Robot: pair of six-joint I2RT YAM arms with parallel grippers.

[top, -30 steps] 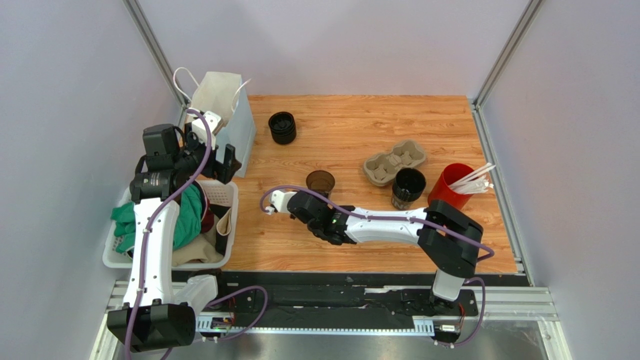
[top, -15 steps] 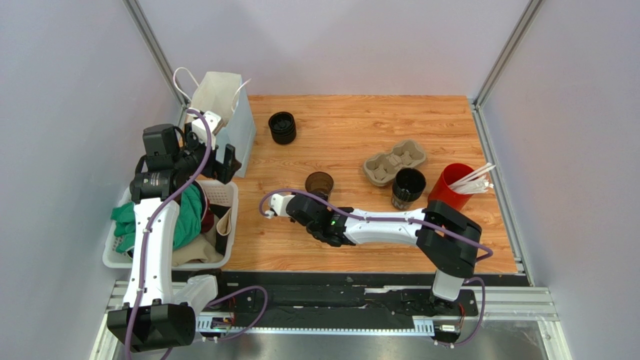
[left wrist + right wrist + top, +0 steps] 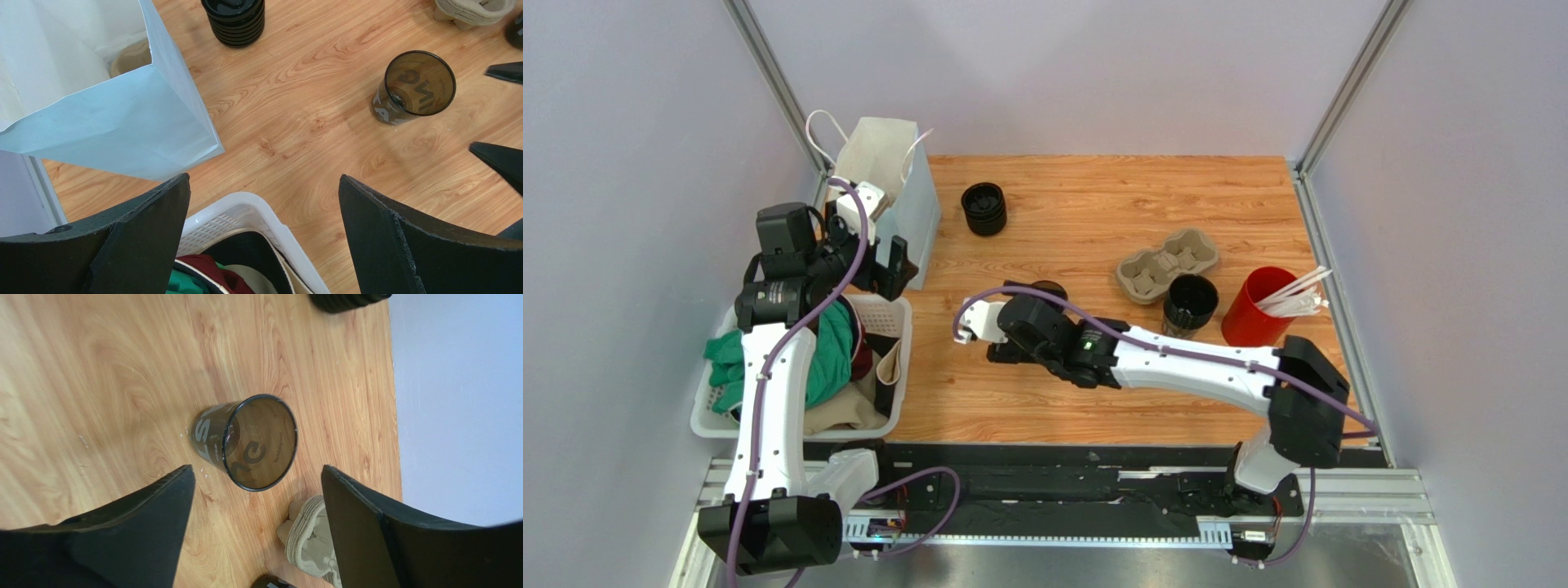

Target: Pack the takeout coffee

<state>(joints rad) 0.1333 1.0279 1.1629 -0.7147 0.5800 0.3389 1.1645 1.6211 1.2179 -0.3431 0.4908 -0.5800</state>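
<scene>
Right wrist: right claw [image 3: 258, 474] is wide open and holds nothing. Tinted cup [image 3: 251, 444] stands on the counter [image 3: 92, 367] just ahead, in line with the gap between the jaws. No contact that I can see. A stack of black lids is clipped at the top edge, well apart. A corner of the tray [image 3: 310, 539] shows at the bottom.

Left wrist: left claw [image 3: 264, 184] is fully open and empty, hanging over the bin [image 3: 233, 214] rim beside the bag [image 3: 92, 122]. A stack of black lids is at the far edge. Tinted cup is off to the right.

Top: a stack of black lids stands far-left on the counter, just right of the bag and well apart from the tray, whose wells look empty. Dark cup [image 3: 1192, 304] and red cup [image 3: 1255, 306] sit just near the tray. Right claw is mid-counter and mostly hides the tinted cup.

My read: packing hasn't started and the lids are untouched. The next move calls for a claw down over the tinted cup. Right claw looks nearer. Can't tell whether the target is the tray or the bag.
</scene>
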